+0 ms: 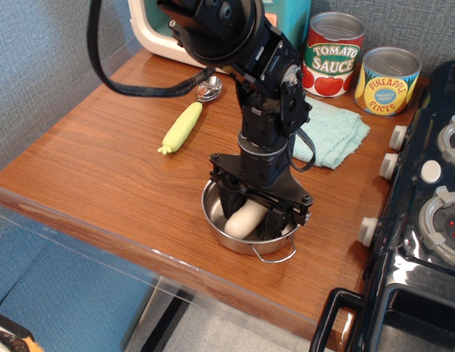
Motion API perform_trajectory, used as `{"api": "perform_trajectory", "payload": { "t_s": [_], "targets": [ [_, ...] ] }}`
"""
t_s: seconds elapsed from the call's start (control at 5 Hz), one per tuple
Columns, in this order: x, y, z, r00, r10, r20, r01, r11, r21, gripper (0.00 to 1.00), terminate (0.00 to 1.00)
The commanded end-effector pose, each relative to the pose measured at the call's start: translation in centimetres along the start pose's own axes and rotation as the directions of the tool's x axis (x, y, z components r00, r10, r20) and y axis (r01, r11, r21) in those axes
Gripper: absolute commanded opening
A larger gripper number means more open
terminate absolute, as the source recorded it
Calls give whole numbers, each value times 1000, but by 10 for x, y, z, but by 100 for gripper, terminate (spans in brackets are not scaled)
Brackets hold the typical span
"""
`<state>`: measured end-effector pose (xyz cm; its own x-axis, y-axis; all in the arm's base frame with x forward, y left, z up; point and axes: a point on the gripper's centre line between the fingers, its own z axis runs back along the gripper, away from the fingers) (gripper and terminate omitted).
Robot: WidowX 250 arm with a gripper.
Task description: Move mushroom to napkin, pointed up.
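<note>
Mushroom (245,218) lies inside the steel pot (215,222) near the front edge of the wooden surface (103,161), only its pale stem showing, with the gripper (255,218) lowered into the pot, its fingers spread either side of that stem. Behind the arm the teal napkin (334,132) lies flat, well apart from the pot, with the green-handled scoop (182,127) off to the left and two cans (362,66) at the back.

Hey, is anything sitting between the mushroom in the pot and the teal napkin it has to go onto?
Only the pot's own rim. The mushroom lies inside it; the napkin sits just behind, with bare wood between.
</note>
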<state>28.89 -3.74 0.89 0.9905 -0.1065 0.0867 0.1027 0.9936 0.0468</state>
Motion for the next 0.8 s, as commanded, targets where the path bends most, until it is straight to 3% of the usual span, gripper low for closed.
{"api": "perform_trajectory", "payload": {
  "t_s": [0.0, 0.2, 0.4, 0.6],
  "targets": [
    [19, -11, 61, 990, -53, 134, 49, 998, 36, 0, 0],
    [35, -7, 95, 988, -26, 154, 17, 998, 60, 0, 0],
    [70, 4, 101, 982, 9, 188, -15, 999, 29, 0, 0],
    [104, 20, 83, 987, 31, 155, -35, 999, 25, 0, 0]
  ]
}}
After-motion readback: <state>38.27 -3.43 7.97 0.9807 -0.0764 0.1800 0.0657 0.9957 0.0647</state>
